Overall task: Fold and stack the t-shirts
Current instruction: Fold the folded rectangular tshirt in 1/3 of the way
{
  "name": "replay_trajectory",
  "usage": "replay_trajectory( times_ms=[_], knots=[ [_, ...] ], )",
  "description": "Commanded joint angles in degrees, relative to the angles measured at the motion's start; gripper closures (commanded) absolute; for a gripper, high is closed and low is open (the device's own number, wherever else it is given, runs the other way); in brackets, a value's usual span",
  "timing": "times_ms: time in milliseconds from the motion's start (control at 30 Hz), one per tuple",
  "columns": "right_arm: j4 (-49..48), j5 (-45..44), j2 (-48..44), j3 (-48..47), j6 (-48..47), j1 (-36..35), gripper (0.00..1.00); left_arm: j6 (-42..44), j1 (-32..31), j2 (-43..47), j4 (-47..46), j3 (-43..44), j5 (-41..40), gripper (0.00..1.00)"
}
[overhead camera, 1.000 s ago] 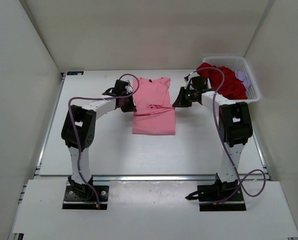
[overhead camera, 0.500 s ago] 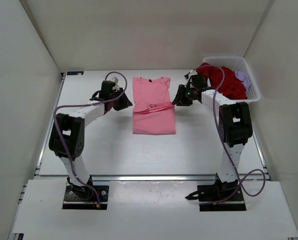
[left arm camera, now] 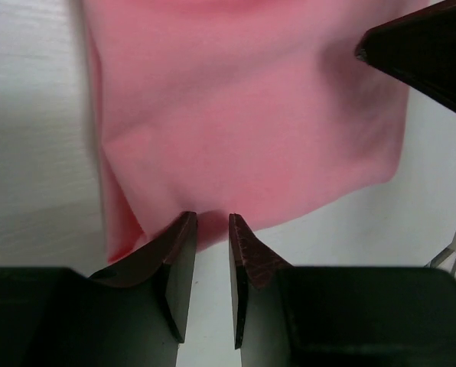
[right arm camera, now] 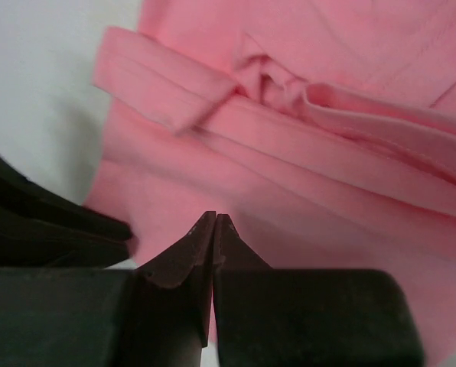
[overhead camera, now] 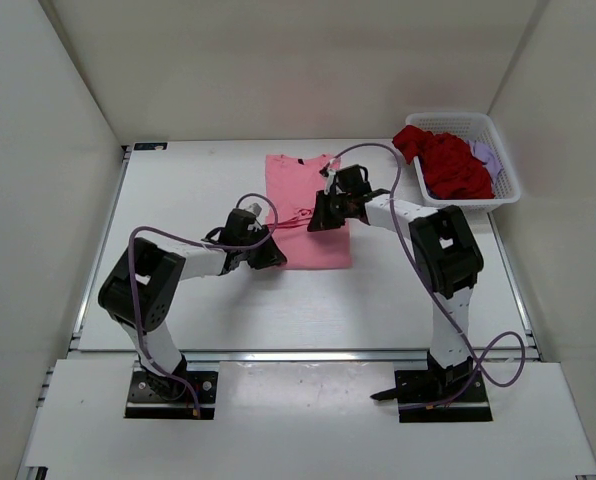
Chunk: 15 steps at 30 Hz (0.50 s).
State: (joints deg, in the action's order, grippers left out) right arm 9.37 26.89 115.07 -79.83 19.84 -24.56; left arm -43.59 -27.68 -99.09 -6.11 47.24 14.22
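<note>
Edges first: the pink t-shirt lies flat on the tabletop. Its near hem runs right up to the tips of the left jaws. These stand slightly parted, with a narrow strip of bare tabletop showing between them and no cloth seen pinched. One side edge of the shirt runs away ahead and to the left of these jaws, with open tabletop beyond it. More bare surface lies to their right, past the rounded corner of the hem.

The right jaws are clenched tip to tip over the middle of the same shirt, with nothing visible between them. Just ahead of them a folded band of cloth, bunched at its centre, crosses the shirt from side to side. The shirt's edge lies to their left, and beyond it are the other arm's dark fingers and then clear tabletop.

Far off to the right of the right jaws, a white mesh basket sits in the tabletop's corner. It holds the dark red t-shirt, which spills over its rim, and the lavender t-shirt tucked beside it.

Count: three t-shirts, one out and two in the basket; one basket; two arms.
</note>
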Motion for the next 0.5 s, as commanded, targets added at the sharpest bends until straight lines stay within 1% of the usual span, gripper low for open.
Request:
replay_trajectory(
  times_ms=[0,100,267,433,467],
  knots=[
    [-0.93,1.14,2.44,-2.7,0.29,0.39,1.0,-1.58,0.61,2.67,-3.83,-1.8,0.47,0.65],
    [-1.37,0.53,5.68,-4.71,1.08,0.3,1.0,-1.76,1.05,3.2,-4.52,-4.87,0.72,0.66],
    [-3.04,-1.31,8.59,-6.03,2.22,0.83,1.0,-1.58,2.1,3.55,-5.06,-7.95,0.99,0.65],
    [-11.45,-4.83,10.35,-7.0,5.2,2.67,1.0,-1.76,1.67,3.29,-5.84,-9.1,1.52,0.65],
    [-12.08,-5.01,11.22,-9.0,5.56,2.85,1.0,-1.5,1.23,3.55,-5.67,-9.19,1.69,0.66]
  ],
)
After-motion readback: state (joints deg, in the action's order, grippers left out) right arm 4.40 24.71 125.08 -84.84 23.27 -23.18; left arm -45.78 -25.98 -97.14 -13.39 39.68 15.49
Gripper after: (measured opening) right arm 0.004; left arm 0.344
